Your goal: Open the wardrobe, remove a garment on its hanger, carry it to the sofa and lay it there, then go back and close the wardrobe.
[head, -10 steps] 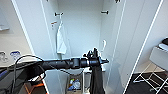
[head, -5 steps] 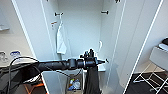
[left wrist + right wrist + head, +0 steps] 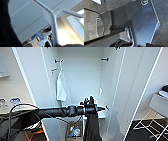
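Observation:
The wardrobe stands open in front of me, with both white doors swung wide. My left arm reaches in from the left, and my left gripper is shut on the hanger, whose pale hook sticks up above it. The black garment hangs limp below the gripper, in front of the wardrobe's lower part. In the left wrist view the white hanger shows close up, with black garment fabric along one side. The sofa is out of view.
A white top hangs inside the wardrobe at the left. A box of small items sits on the wardrobe floor. A white chair stands on a dark rug at the right. A table edge with small things lies to the left.

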